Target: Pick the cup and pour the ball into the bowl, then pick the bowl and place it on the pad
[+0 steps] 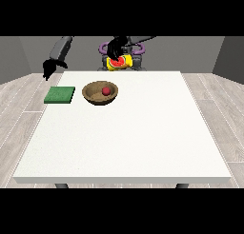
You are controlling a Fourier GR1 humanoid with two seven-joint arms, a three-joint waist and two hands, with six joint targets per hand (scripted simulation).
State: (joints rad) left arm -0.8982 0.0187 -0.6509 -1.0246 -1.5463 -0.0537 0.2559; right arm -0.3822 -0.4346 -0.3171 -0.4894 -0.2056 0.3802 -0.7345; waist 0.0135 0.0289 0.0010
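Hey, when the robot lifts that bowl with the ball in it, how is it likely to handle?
The bowl looks wooden and rigid, so it should probably keep its shape. It is wide and shallow, so tipping seems unlikely. The round red ball sits loose inside and would likely roll if the bowl tilts.

white table [124, 142], grey walls [228, 54], pale plank floor [224, 123]

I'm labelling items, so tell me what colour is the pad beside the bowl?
Green. The pad shows best in the front view, lying flat by the bowl.
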